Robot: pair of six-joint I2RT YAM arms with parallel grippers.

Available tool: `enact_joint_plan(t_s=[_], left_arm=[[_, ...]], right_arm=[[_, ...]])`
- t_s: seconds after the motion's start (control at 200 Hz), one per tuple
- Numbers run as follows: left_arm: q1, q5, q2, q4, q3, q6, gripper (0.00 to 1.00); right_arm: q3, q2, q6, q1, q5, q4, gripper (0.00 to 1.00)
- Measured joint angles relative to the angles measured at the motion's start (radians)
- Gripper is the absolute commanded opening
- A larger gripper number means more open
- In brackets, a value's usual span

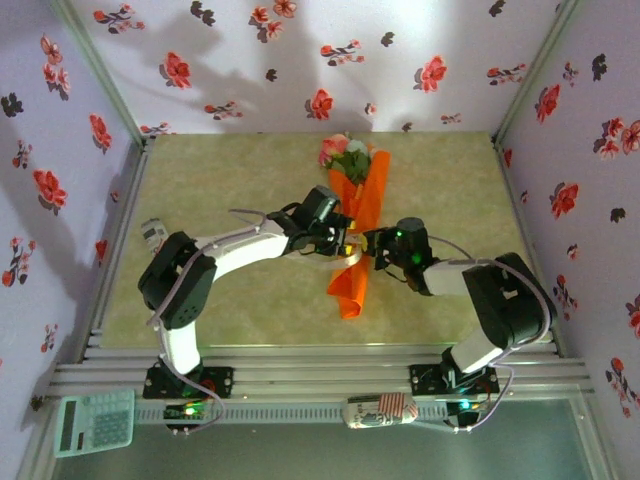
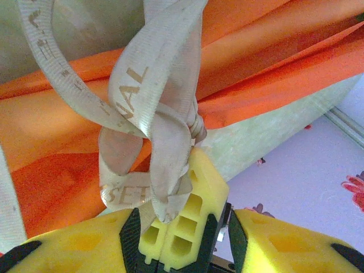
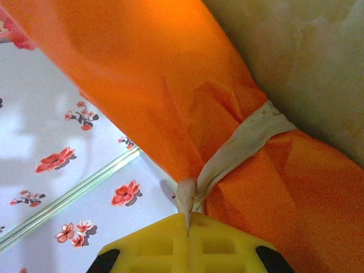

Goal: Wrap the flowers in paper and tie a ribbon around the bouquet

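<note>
**Tying step, knot not yet snug**

Nearest the arm bases, on the table (image 1: 210,300): the narrow tip of the bouquet (image 1: 350,287), lying flat, leaning slightly right toward its far end. Just beyond, at mid-length: the ribbon (image 2: 136,96) girdling the orange paper (image 3: 170,85), drawn tight enough to crease it. On the right, the right gripper (image 3: 187,230) pressed together, pinching 1 ribbon tail close against the cone's side. On the left, the left gripper (image 1: 338,236) spread, its 2 fingers (image 2: 74,247) standing apart on either side of the knot's loops, gripping nothing by the look of it. Farthest: pink and cream flowers (image 1: 340,152) with green leaves at the wide mouth.

Judged as the tying step: wrapping done, a knot formed, loose loops hanging from it. Next: take the free tail with the left, close firmly, then pull both tails outward, left and right, evenly, without dragging the cone or tearing the thin sheet.
</note>
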Motion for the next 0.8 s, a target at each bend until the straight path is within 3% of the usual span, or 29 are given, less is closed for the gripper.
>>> enact_joint_plan(t_s=[0.135,0.555,0.8], left_arm=[[0.001,-0.001,-0.003,-0.009,0.000,-0.001,0.33],[0.026,0.051,-0.024,-0.194,0.074,0.098,0.38],[0.009,0.099,-0.009,-0.211,0.116,0.125,0.44]], right_arm=[[0.000,-0.025,0.000,0.003,0.002,-0.002,0.00],[-0.035,-0.039,-0.005,0.006,0.002,-0.011,0.00],[-0.037,-0.048,-0.015,0.009,0.002,-0.025,0.00]])
